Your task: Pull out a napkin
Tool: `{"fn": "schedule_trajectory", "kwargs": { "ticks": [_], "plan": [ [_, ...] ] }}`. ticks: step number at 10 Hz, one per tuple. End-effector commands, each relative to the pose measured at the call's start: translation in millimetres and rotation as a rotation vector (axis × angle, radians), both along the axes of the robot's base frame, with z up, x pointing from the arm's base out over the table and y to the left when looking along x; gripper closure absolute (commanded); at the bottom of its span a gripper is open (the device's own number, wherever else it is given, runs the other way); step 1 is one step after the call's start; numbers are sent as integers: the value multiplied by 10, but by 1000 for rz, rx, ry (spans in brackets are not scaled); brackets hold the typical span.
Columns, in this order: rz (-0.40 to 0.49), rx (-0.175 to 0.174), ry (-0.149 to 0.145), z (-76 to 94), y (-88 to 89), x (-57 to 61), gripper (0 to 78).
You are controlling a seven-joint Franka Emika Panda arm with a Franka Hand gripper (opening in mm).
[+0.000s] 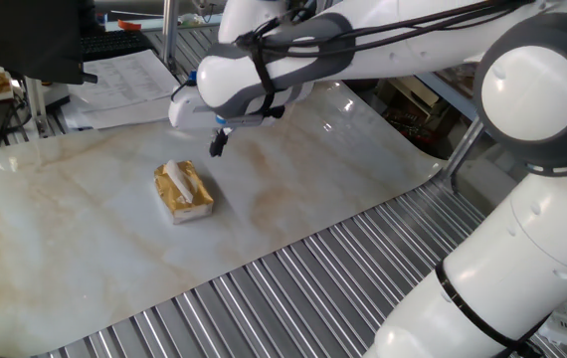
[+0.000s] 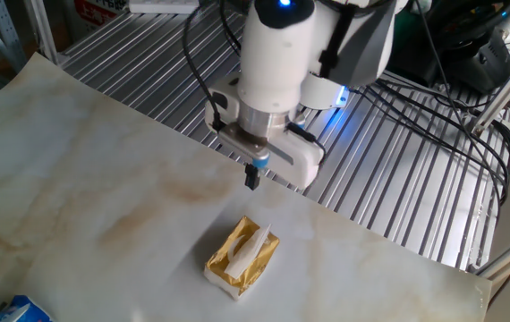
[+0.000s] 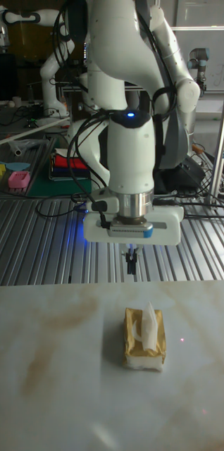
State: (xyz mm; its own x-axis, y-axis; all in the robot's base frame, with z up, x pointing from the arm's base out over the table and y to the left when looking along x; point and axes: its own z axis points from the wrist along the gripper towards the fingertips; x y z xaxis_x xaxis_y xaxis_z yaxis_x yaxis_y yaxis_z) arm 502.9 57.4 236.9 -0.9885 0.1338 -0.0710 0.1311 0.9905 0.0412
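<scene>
A small yellow-orange tissue pack (image 1: 184, 193) (image 2: 242, 257) (image 3: 144, 338) lies on the marbled mat. A white napkin (image 1: 176, 178) (image 2: 250, 249) (image 3: 151, 325) sticks up out of its top slot, creased. My gripper (image 1: 218, 145) (image 2: 252, 178) (image 3: 130, 265) hangs above the mat, a short way behind the pack, apart from it. Its two dark fingers are pressed together and hold nothing.
The marbled mat (image 1: 293, 179) covers a ribbed metal table (image 2: 398, 188). Printed white paper sheets (image 1: 129, 80) lie at the back left in one fixed view. A blue packet (image 2: 22, 310) shows at the mat's near corner. Cables (image 2: 434, 107) run behind the arm.
</scene>
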Motion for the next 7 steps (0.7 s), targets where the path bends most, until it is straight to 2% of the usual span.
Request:
{"fn": "schedule_trajectory", "kwargs": {
  "ticks": [1, 4, 7],
  "plan": [
    [-12, 4, -24, -138, 40, 22, 776],
    [-19, 7, -35, -234, 91, 41, 776],
    [-75, 8, -33, -220, 364, 42, 776]
  ]
}}
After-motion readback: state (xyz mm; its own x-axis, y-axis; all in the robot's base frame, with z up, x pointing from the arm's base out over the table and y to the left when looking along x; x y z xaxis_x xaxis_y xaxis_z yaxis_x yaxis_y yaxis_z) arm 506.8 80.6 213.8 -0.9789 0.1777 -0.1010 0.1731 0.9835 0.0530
